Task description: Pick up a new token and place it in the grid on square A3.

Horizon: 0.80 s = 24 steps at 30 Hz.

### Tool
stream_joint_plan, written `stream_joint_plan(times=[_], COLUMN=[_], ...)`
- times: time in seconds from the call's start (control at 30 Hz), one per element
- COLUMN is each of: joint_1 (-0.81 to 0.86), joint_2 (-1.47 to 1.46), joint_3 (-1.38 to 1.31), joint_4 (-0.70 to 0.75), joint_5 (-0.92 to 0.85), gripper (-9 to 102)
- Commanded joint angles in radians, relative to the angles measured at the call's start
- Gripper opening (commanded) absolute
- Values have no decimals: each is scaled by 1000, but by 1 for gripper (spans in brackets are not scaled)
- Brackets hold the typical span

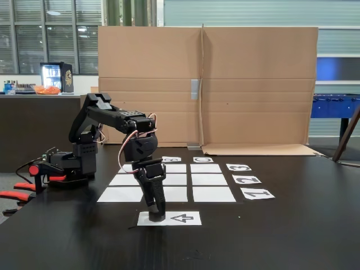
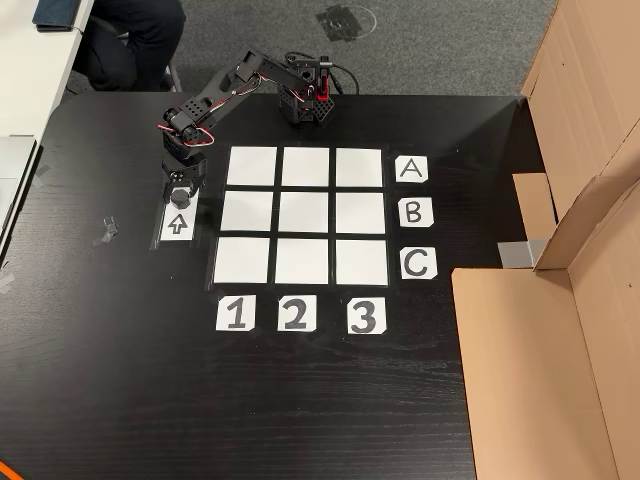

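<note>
Stage: pickup | gripper lowered over token on arrow sheet (jaw state cannot be told) | square A3, at 3 o'clock, unfilled | lift, transfer, placement left

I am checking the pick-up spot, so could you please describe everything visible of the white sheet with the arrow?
The arrow sheet is a small white paper rectangle printed with one outlined black arrow. It lies flat on the black table, apart from the grid, beside column 1. The gripper reaches down over one end of it, covering that end; whether the fingers touch the paper cannot be told.
</note>
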Motion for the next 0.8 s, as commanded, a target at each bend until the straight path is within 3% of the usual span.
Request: stream_joint_plan(times=[0.0,0.77], joint_1=[-8,-9], joint_2=[5,71], joint_3=[-14,-20], joint_4=[-9,-8], joint_5=[2,5], gripper=[17,14])
